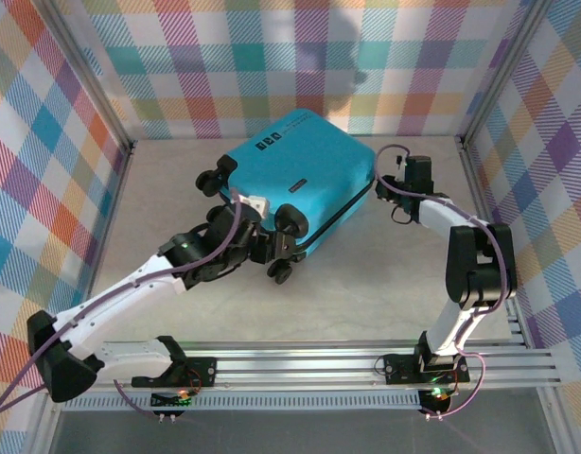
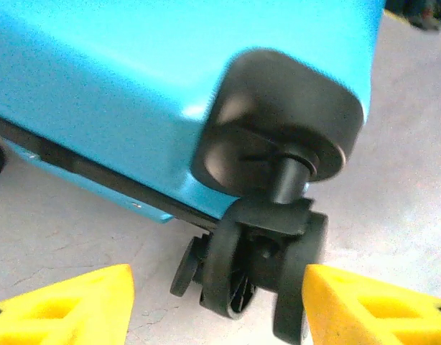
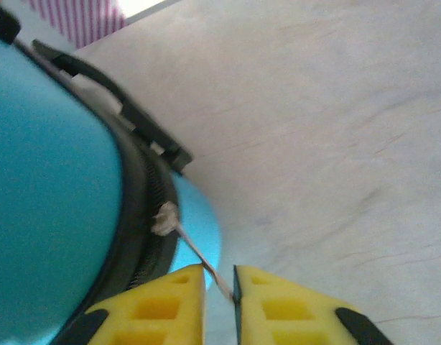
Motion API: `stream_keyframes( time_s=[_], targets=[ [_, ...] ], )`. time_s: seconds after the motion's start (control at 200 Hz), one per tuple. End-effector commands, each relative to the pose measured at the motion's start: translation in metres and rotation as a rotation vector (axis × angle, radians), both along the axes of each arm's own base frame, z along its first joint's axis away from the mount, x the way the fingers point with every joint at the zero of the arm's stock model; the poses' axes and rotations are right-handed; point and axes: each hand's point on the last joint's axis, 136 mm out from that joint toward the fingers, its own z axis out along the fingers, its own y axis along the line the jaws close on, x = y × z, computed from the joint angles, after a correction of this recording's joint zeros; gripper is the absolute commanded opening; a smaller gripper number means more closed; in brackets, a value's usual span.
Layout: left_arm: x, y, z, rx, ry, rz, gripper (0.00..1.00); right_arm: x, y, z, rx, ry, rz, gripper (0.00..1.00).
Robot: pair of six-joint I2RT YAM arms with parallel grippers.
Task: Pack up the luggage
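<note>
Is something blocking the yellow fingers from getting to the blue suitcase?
No, nothing visible. The left fingers sit either side of a wheel of the luggage; the right fingers flank its zipper pull.

Pretty clearly a robot lab test cell, not a home: plaid backdrop cloth [image 1: 300, 57] on aluminium posts [image 1: 95, 85] boxes in the bare tabletop [image 1: 366, 284] beyond and beside the left gripper [image 1: 274, 253] and right gripper [image 1: 382, 184], with a slotted mounting rail [image 1: 309, 364] behind them.

white-black arms [image 1: 130, 284], purple cables [image 1: 237, 213], yellow claw fingers [image 3: 292, 309]
</note>
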Motion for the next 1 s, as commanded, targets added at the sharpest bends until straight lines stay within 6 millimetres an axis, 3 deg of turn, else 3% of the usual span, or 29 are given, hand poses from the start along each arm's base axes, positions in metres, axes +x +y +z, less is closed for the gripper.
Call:
stream_keyframes(
  time_s=[0.0,0.21,0.325,0.415,0.64,0.745,0.82,0.995],
  targets=[
    [0.0,0.012,0.008,-0.039,-0.008,0.063,0.69,0.002,-0.03,0.022,-0.032,-0.047,-0.097,0.24],
    [-0.001,0.022,0.025,-0.077,-0.043,0.11,0.85,0.005,-0.025,0.043,-0.022,-0.079,-0.069,0.39],
    [0.005,0.024,0.027,-0.088,-0.043,0.151,0.9,0.01,-0.017,0.064,0.014,-0.109,-0.038,0.53],
    [0.012,0.021,0.028,-0.127,-0.039,0.178,1.0,0.013,-0.005,0.083,0.067,-0.139,0.013,0.63],
    [0.043,0.026,0.035,-0.204,-0.055,0.246,1.0,0.028,0.025,0.12,0.194,-0.165,0.154,0.83],
    [0.058,0.027,0.034,-0.238,-0.043,0.254,1.0,0.043,0.048,0.121,0.269,-0.125,0.281,0.9],
    [0.068,0.026,0.033,-0.257,-0.03,0.253,1.0,0.055,0.062,0.11,0.328,-0.07,0.36,0.91],
    [0.089,0.02,0.031,-0.28,-0.01,0.244,1.0,0.07,0.074,0.092,0.376,-0.032,0.43,0.92]
  ],
)
